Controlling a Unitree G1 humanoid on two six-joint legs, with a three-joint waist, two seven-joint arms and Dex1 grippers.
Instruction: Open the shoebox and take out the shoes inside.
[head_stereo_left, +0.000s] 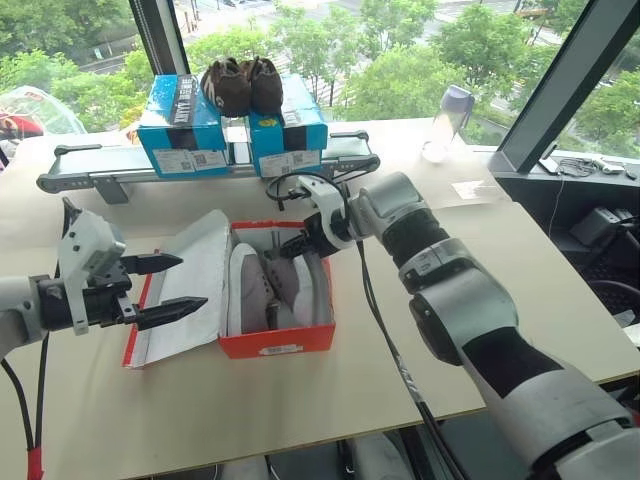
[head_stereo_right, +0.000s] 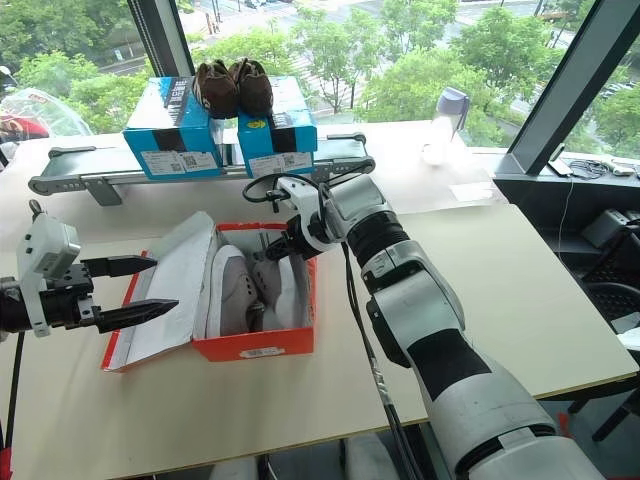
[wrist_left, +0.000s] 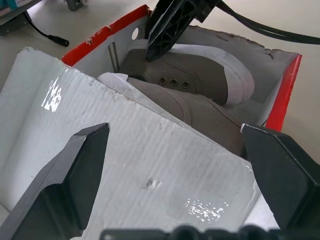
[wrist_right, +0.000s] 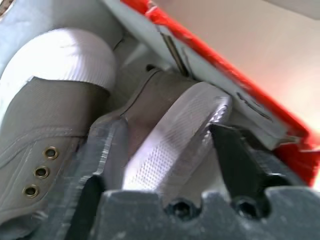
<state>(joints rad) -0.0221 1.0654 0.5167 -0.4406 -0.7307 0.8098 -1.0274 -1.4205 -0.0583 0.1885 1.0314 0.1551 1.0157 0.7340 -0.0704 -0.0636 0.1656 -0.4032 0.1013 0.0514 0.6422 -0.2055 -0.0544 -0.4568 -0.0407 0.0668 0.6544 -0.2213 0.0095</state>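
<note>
The red shoebox (head_stereo_left: 276, 343) lies open on the table, its pale lid (head_stereo_left: 185, 290) folded out flat toward my left. Two light grey shoes (head_stereo_left: 262, 290) with white soles lie side by side inside. My right gripper (head_stereo_left: 300, 246) reaches into the far end of the box. In the right wrist view its fingers (wrist_right: 107, 150) sit on either side of the heel (wrist_right: 170, 145) of the right-hand shoe, one inside the opening and one against the sole. My left gripper (head_stereo_left: 190, 283) hovers open above the lid, holding nothing.
At the back of the table, two blue boxes (head_stereo_left: 185, 125) stand on a long grey rail (head_stereo_left: 100, 165), with dark brown shoes (head_stereo_left: 240, 85) on top. A clear bottle (head_stereo_left: 447, 122) stands at the far right by the window. A black cable (head_stereo_left: 375, 320) hangs from my right arm.
</note>
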